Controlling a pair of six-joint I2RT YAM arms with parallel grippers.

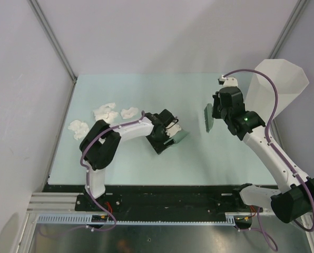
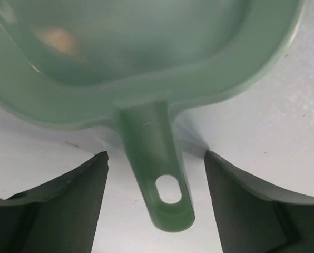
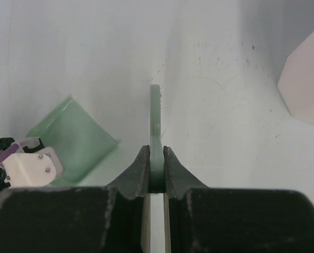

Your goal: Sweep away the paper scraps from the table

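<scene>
Several crumpled white paper scraps lie at the far left of the mint-green table, with one to their right and one to their left. A green dustpan rests mid-table. In the left wrist view its handle lies between the fingers of my left gripper, which is open with a gap on each side. My left gripper sits astride the pan's handle. My right gripper is shut on a flat green hand brush held right of the dustpan.
A tall white faceted bin stands at the back right, close behind my right arm; its edge shows in the right wrist view. Grey walls surround the table. A black rail runs along the near edge.
</scene>
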